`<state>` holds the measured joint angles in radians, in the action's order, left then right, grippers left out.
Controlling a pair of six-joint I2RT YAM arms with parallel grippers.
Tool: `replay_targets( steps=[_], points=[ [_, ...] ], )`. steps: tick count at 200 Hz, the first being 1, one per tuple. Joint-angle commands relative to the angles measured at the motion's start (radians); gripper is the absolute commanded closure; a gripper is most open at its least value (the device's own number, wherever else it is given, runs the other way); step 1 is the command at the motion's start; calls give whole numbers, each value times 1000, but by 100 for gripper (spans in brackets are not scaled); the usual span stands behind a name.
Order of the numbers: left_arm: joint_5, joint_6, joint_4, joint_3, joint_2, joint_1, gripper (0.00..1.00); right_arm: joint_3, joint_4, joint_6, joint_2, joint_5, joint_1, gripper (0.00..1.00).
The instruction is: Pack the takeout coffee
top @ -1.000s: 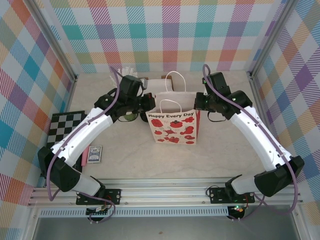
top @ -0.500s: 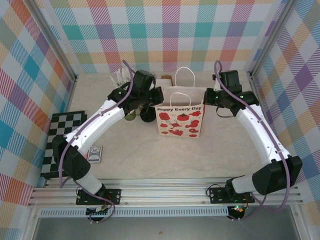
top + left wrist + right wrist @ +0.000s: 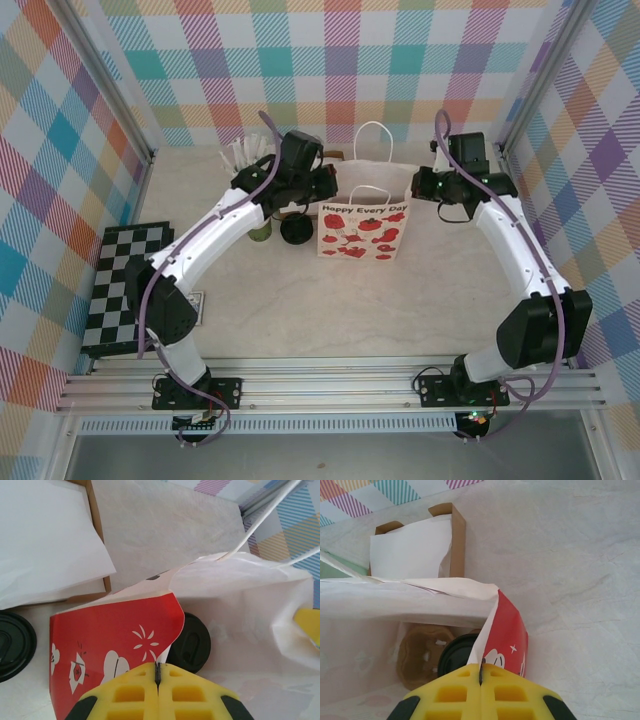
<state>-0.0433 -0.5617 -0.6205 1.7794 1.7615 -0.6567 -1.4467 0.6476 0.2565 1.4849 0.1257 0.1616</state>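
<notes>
1. State: left gripper point(image 3: 158, 672) is pinched closed on the red side edge of the paper bag point(image 3: 362, 232) at its mouth. The right gripper point(image 3: 481, 672) is pinched closed on the opposite red side edge. The bag stands upright near the middle of the back edge of the table point(image 3: 300, 320).
2. Takeout coffee point(image 3: 462, 652): its black lid shows low inside the bag, just beside a brown pulp carrier point(image 3: 422, 652). The cup body is hidden, but it looks packed.
3. Risk: arms pull too far apart → paper tears at a pinch point or along the gusset.
4. Risk: uneven lift or drag tilts the bag → cup tips, lid pops, spill.
5. Risk: a second black lid point(image 3: 296, 230) sits on the table just left of the bag, with a green cup point(image 3: 260, 232) beside it. A bag or left-arm swing that way knocks them over.
6. Risk: one side released first → mouth folds in and the bag slumps onto the cup.
</notes>
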Motion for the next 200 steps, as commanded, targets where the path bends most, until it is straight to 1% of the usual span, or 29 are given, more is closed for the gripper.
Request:
replay_targets(
  steps=[1,24,48,74,88,102,115,122,129,137,153,164,168,175,178,194,200],
  points=[
    [-67,-21,20,37,20,-30,100,-47,-6,-35,9,21,-30,100],
    [-65,-19,7,55,35,-41,100,-54,7,-42,11,33,-50,100],
    [-37,-14,-14,57,32,-41,95,-47,14,-42,7,48,-56,99],
    [-5,2,-32,57,13,-41,91,-55,26,-47,9,67,-56,93],
    [4,12,-37,55,-2,-41,85,-71,41,-51,14,74,-56,89],
    [25,24,-45,51,-22,-41,76,-89,60,-53,20,83,-56,83],
    [47,36,-55,46,-44,-40,67,-101,74,-48,19,83,-57,73],
    [63,45,-63,44,-55,-40,59,-106,82,-43,16,74,-56,63],
    [79,52,-69,41,-69,-39,52,-114,92,-36,12,64,-56,52],
    [99,62,-76,37,-85,-40,43,-119,104,-33,5,51,-56,42],
    [147,81,-96,30,-114,-35,29,-129,127,-22,-22,14,-56,31],
    [174,96,-105,25,-135,-26,22,-130,138,-10,-47,-20,-56,24],
    [181,101,-109,23,-143,-22,19,-130,142,-6,-58,-31,-56,18],
    [196,112,-114,21,-156,-12,15,-129,148,1,-78,-53,-56,2],
    [205,117,-117,21,-161,-7,13,-129,152,4,-87,-64,-56,0],
    [249,146,-146,33,-179,35,3,-126,166,36,-135,-122,-55,0],
    [264,154,-161,43,-181,56,1,-121,170,47,-153,-135,-56,0]
  ],
)
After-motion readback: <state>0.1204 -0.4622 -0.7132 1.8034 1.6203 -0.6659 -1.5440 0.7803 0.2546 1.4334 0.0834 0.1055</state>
